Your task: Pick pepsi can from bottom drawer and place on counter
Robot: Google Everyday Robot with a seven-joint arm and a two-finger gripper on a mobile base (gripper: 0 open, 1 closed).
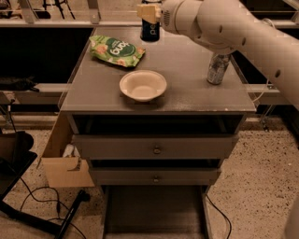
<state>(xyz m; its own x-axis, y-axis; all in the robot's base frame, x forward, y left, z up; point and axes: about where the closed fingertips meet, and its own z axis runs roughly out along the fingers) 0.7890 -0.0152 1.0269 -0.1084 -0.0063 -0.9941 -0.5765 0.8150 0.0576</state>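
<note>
My tool point(150, 12) is at the far edge of the counter point(191, 93), up near the top of the view, and its tan fingers point(148, 12) are closed narrowly around the upper part of the pepsi can point(150, 31). I hold the dark-blue can upright, with its white lettering facing out; its top shows above my fingers. The can's base hangs in the air, clear of the counter. My white arm point(224, 23) runs off to the right of the tool and down out of view. Just to the left of the tool and a little nearer the front lies a green snack bag point(117, 50), flat on the counter. Farther toward the front, almost straight below the tool, a white bowl point(143, 85) sits empty. Off to the right, under my arm, a slim silver can point(217, 69) stands upright near the right edge. Beyond the front edge come two upper drawers, each with a small round knob point(156, 150), both slightly pulled. Farthest from the tool, the bottom drawer point(154, 214) stands pulled out, its flat grey floor showing. A cardboard box point(65, 170) stands beside the cabinet's left side.
</note>
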